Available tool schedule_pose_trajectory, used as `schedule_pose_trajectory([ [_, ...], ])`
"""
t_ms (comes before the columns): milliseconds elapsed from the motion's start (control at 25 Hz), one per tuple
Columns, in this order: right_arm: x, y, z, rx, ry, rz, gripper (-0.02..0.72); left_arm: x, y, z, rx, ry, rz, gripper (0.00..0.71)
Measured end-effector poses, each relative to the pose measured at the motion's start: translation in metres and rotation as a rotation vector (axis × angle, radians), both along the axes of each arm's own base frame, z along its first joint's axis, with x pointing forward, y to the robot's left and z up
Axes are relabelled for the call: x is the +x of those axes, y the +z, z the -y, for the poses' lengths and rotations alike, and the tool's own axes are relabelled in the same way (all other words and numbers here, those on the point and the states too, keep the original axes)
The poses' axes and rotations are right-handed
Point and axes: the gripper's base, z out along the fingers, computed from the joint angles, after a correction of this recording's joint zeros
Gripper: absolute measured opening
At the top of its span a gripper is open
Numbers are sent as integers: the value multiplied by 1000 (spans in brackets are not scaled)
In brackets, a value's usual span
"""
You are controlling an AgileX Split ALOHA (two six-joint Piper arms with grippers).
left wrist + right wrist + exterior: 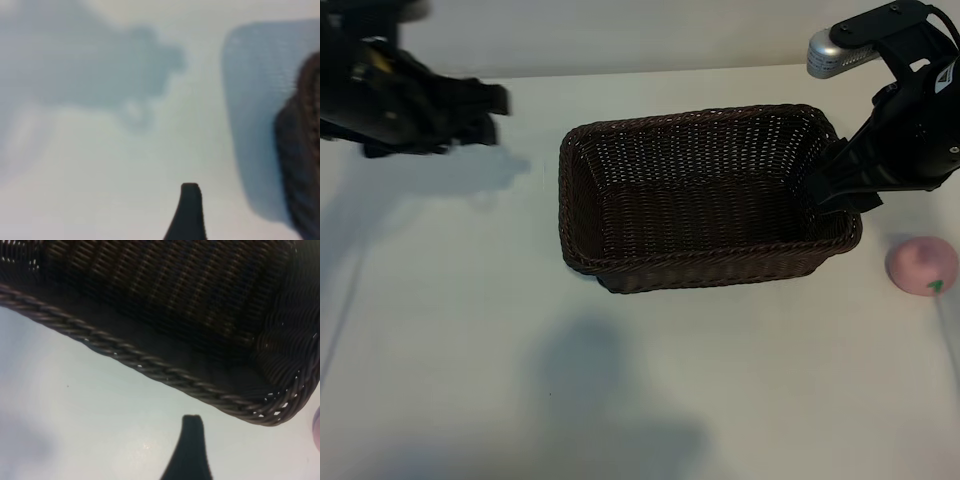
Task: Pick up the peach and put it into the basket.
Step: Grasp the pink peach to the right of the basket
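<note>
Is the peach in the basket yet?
No. The peach sits on the table, outside the basket, past its right end. The basket is empty.

The large rectangular dark-brown woven wicker basket (705, 195) stands on the white table (470, 330), about the middle and a little toward the far side. The small round pale-pink toy peach (922, 266) lies on the table to the right of the basket, just beside its near right corner and apart from it. The right gripper (835, 185) hangs at the basket's right end wall, over the rim. The left gripper (490, 105) is at the far left, well apart from the basket, above the table.
</note>
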Motion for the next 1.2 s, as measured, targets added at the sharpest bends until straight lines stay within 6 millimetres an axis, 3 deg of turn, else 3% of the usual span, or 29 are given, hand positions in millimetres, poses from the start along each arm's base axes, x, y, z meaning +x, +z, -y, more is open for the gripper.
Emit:
schedule_pose_trajectory([
  [480, 0, 0, 0, 2, 0, -4, 595, -38, 55, -89, 66, 144, 84, 622],
  [960, -1, 0, 0, 0, 2, -13, 595, -57, 71, -99, 97, 110, 103, 606],
  [1200, -1, -1, 0, -1, 3, -17, 595, -78, 87, -99, 143, 92, 139, 599],
])
